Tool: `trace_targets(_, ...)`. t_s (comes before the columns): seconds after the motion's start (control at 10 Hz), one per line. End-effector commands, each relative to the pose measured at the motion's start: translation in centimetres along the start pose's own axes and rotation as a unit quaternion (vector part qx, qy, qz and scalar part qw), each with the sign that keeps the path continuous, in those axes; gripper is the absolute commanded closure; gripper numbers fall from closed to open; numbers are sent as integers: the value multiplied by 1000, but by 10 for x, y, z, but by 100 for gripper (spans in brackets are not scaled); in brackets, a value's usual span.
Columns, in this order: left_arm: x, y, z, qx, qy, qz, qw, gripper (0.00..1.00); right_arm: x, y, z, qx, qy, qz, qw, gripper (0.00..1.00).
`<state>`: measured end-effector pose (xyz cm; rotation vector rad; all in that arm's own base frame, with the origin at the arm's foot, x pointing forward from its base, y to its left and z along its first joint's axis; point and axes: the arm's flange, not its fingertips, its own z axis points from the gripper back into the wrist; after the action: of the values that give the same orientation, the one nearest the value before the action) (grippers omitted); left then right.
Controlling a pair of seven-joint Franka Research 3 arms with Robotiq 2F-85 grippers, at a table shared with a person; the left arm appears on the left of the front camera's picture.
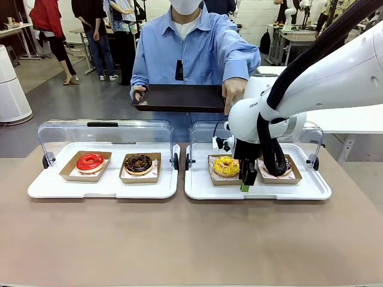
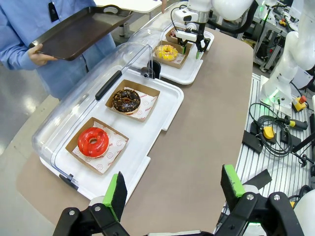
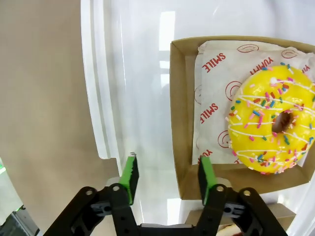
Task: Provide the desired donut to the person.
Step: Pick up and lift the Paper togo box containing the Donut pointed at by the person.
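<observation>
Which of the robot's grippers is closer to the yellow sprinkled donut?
The right. The right gripper straddles the wall of the cardboard tray holding the yellow donut; the left gripper hovers far off, beyond the red donut.

My right arm (image 1: 341,72) reaches in from the right side and bends sharply down at the wrist. The right gripper (image 1: 245,179) points straight down and is held low. Seen along that wrist, its green-padded fingers (image 3: 130,178) stand partly apart with a clear gap between them. My left gripper (image 2: 174,191) hangs higher up, angled downward, its fingers (image 2: 117,192) spread wide.
</observation>
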<state>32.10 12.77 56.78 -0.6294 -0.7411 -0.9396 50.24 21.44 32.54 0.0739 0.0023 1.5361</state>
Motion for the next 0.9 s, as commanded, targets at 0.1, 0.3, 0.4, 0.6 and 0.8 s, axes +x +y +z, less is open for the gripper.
trace_targets(0.1, 0, -1, 0, 0, 0, -1, 1000, 0, -1, -6, -8, 2, -11, -12, 1000, 86)
trace_targets(0.3, 0, -1, 0, 0, 0, -1, 1000, 0, -1, -7, -9, 1, -12, -10, 1000, 100)
trace_targets(0.4, 0, -1, 0, 0, 0, -1, 1000, 0, -1, -6, -8, 0, -12, -10, 1000, 100)
trace_targets(0.6, 0, -1, 0, 0, 0, -1, 1000, 0, -1, -6, -8, 0, -12, -9, 1000, 100)
trace_targets(0.8, 0, -1, 0, 0, 0, -1, 1000, 0, 3, 0, -1, -2, -8, 0, 1000, 100)
